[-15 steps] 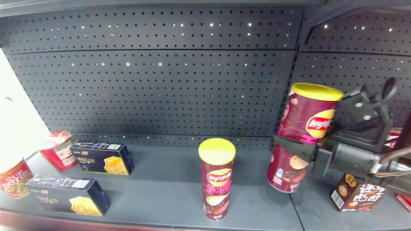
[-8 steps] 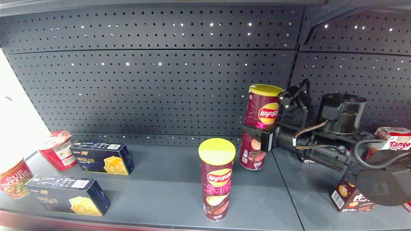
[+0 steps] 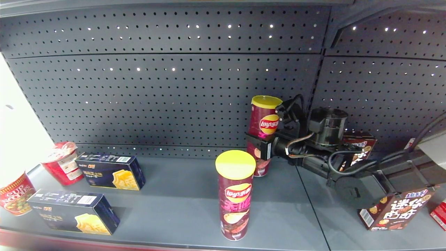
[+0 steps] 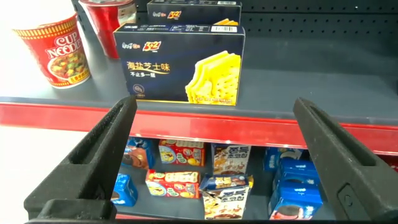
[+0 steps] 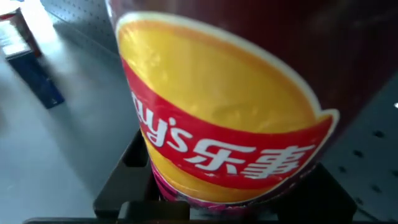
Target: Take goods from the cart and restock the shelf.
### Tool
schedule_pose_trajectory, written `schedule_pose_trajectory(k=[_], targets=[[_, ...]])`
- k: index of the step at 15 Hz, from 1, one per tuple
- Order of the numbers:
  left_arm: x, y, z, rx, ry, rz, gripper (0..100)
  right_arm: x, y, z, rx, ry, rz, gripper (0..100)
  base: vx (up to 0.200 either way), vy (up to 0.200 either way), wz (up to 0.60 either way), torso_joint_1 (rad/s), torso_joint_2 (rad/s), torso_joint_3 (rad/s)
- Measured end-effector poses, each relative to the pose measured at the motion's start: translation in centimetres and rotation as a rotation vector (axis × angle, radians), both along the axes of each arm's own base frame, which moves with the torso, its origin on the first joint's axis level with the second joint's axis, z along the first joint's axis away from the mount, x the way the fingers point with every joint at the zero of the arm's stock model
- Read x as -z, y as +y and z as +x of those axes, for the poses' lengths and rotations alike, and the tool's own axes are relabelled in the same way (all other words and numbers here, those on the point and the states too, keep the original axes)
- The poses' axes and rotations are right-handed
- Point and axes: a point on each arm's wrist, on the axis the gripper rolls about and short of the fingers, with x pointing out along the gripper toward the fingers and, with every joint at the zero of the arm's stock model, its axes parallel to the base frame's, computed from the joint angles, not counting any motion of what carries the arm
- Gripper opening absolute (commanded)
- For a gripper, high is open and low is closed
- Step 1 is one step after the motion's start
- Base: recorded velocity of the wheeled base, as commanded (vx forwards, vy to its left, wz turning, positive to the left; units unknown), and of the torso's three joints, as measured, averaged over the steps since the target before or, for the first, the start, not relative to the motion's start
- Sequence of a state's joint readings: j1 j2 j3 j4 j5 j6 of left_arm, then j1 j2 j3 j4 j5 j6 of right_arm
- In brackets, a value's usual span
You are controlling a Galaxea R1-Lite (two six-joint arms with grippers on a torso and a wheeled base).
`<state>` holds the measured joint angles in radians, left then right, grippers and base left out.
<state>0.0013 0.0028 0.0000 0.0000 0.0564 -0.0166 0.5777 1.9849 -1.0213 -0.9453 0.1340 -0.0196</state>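
Maroon chips can pinched tight in the right gripper!
It's upright at one o'clock of the standing can; the left gripper is spread wide, holding nothing.

Noodle cup cropped at edge; middle of held can behind right claw

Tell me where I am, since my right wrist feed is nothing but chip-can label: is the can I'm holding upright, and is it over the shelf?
Observer: Yes. In the head view the held can is upright in the right tool, far back over the shelf, near the pegboard.
Operator: Anything close to it?
Observer: A second can stands nearer the front edge, slightly to the robot's left of yours.
Operator: And the left tool?
Observer: The left tool is open and empty, out in front of the shelf's red edge, facing a dark blue box.
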Motion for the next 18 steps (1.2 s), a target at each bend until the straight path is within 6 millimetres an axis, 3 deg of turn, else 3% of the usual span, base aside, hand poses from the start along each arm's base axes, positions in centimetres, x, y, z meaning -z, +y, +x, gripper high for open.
schedule_pose_trajectory(k=[5,18], targets=[[0.0,0.0,0.0,0.0,0.0,0.0,100,1.8,1.1,1.6,-0.002,-0.022,0.005,0,0.0,0.0,0.0,0.0,0.0,0.0],[0.0,0.0,0.0,0.0,0.0,0.0,100,4.1,2.6,4.2,0.016,-0.042,-0.03,0,0.0,0.0,0.0,0.0,0.0,0.0]])
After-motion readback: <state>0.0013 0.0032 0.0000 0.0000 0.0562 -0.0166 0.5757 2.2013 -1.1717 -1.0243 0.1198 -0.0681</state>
